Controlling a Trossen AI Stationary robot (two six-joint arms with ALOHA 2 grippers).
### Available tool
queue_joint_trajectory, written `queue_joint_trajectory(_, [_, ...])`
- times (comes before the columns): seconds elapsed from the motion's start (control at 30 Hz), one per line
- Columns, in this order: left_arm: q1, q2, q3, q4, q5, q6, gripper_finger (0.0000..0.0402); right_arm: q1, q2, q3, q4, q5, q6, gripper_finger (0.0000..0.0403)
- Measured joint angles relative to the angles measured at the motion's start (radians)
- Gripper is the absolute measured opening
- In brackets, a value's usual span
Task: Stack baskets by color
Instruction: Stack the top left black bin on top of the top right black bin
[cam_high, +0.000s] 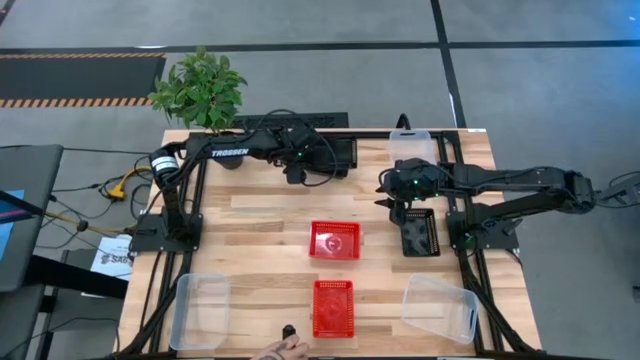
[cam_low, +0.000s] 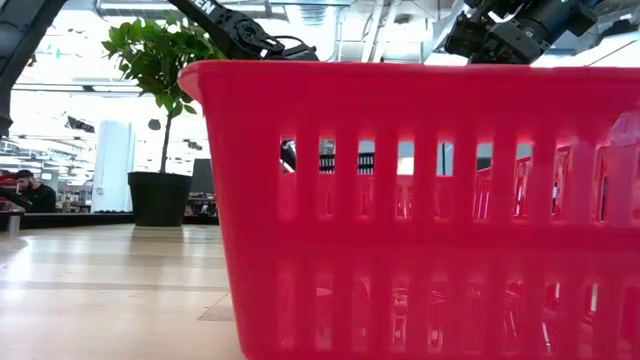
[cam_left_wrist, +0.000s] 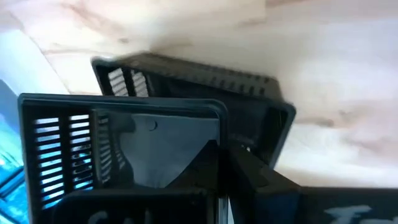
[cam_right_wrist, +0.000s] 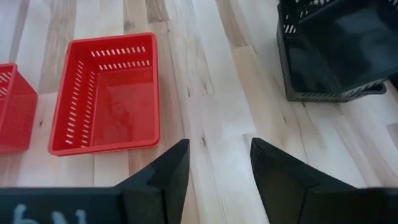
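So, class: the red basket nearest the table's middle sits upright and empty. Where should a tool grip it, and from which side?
Probably from above, on a rim wall. The red basket stands upright with its mouth open, so one finger can drop inside and one outside a thin perforated side wall. The open right tool is closest; the wall facing it looks easiest to reach.

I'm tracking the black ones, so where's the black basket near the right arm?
In the high view, the black basket sits on the table's right side, just below the right gripper, right of the upper red basket.
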Motion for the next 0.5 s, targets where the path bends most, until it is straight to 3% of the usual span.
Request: queue_joint_trajectory(0.5, [-0.02,0.0,0.0,-0.024,-0.13,0.047,0.0,-0.005,0.0,0.0,-0.005,0.0,-0.026,0.0191])
